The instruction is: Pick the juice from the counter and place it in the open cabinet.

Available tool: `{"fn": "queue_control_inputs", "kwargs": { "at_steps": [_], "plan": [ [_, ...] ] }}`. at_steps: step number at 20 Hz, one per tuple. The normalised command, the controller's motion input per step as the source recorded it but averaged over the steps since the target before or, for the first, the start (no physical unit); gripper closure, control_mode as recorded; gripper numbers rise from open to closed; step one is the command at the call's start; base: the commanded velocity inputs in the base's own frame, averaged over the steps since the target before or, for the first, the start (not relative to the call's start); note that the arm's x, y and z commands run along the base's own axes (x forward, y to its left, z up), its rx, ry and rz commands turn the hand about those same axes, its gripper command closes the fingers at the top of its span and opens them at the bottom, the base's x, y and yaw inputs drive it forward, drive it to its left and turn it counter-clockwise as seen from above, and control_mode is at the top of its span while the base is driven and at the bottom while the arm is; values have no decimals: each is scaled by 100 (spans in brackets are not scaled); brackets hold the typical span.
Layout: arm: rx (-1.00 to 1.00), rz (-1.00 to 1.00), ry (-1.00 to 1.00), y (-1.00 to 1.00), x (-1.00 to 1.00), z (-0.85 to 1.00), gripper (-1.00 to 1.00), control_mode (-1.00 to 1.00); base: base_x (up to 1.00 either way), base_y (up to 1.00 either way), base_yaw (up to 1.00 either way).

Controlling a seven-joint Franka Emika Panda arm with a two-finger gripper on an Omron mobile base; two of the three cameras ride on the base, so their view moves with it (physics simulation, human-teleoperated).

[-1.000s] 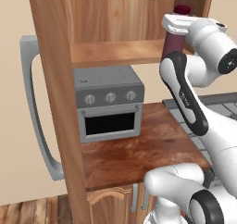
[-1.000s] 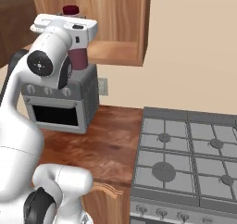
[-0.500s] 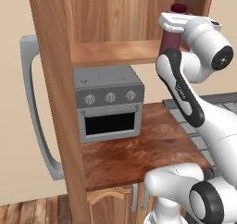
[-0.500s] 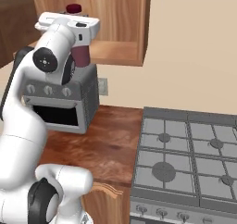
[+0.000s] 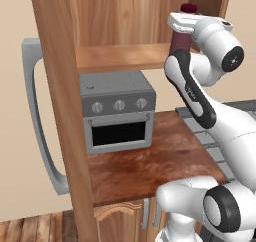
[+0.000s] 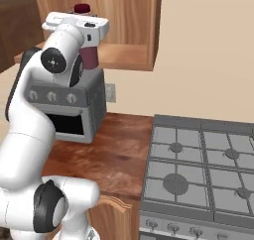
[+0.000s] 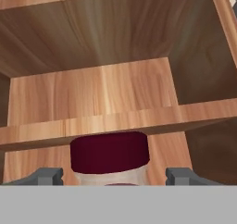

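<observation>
The juice [image 5: 180, 41] is a dark maroon bottle with a maroon cap, held upright with my gripper [image 5: 181, 27] shut on its upper body. It hangs high above the counter [image 5: 150, 161], just in front of the right end of the open cabinet's shelf [image 5: 120, 57]. From the right I see the juice [image 6: 89, 58] under the gripper [image 6: 87, 31], before the cabinet shelf [image 6: 126, 59]. Through the hand camera, the juice cap [image 7: 110, 152] sits between my fingertips [image 7: 46, 175], with the cabinet shelf's plank [image 7: 92, 96] bare just beyond it.
A grey toaster oven [image 5: 117, 111] stands on the counter under the shelf. A tall wooden side panel [image 5: 60, 111] and a grey curved bar [image 5: 34, 111] are at the left. A gas stove [image 6: 203, 169] lies right of the counter [image 6: 111, 152].
The arm has carried the juice a little closer to the cabinet opening; the hold on it is unchanged.
</observation>
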Motion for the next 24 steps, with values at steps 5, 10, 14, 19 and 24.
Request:
{"fn": "queue_control_inputs", "kwargs": {
  "at_steps": [5, 10, 14, 19, 24],
  "plan": [
    [0, 0, 0, 0, 26, 0, 100, -100, 0, 0, 0],
    [0, 0, 0, 0, 31, 0, 100, -100, 0, 0, 0],
    [0, 0, 0, 0, 35, 0, 100, -100, 0, 0, 0],
    [0, 0, 0, 0, 31, 0, 100, -100, 0, 0, 0],
    [0, 0, 0, 1, 33, 0, 100, -100, 0, 0, 0]
  ]
}}
